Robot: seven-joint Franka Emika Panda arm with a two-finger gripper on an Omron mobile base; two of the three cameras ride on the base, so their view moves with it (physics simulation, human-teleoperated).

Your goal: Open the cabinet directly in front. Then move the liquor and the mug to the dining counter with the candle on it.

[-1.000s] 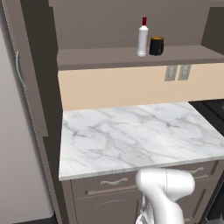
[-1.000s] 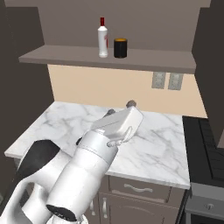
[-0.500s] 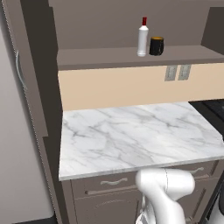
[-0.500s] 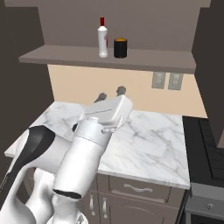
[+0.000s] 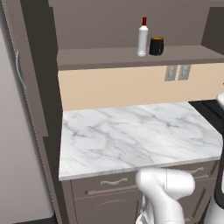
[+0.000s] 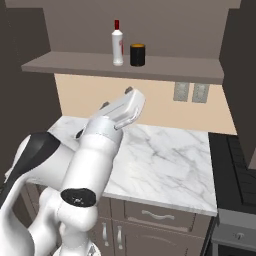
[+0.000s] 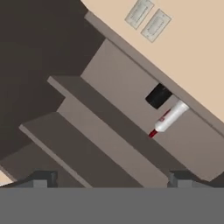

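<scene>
- End effector [image 7: 109, 178]: jaws spread wide, nothing between them; in the hand view the two dark finger tips [image 7: 43, 178] stood far apart at the bottom edge. In the right base view it [image 6: 116, 97] was raised above the marble counter, below the shelf, pointed up toward the shelf's underside and the backsplash.
- Arm [image 6: 95, 150]: white, with a dark joint at the lower left, rising from the lower left of the right base view; its rounded white base segment [image 5: 166, 186] showed at the bottom of the left base view.
- Liquor [image 6: 117, 42]: small white bottle with a red cap, standing upright on the open cabinet shelf; seen also in the left base view [image 5: 142, 38] and, rolled sideways by the camera's tilt, in the hand view [image 7: 168, 117].
- Mug [image 6: 137, 54]: small, black, with a yellow-orange rim, standing just beside the liquor on the side toward the wall outlets; whether the two touched could not be told. Also at [image 5: 156, 45] and [image 7: 157, 96].
- Cabinet [image 5: 131, 26]: dark grey-brown, its interior open to view, shelf [image 6: 165, 67] carrying both items.
- Backsplash [image 5: 113, 87]: beige, under the shelf, with two grey wall outlets [image 6: 190, 92].
- Counter [image 5: 135, 135]: white marble with grey veins, with drawer fronts and silver handles [image 5: 113, 182] beneath.
- Stove [image 6: 237, 170]: dark, beside the counter at the right edge of the right base view.
</scene>
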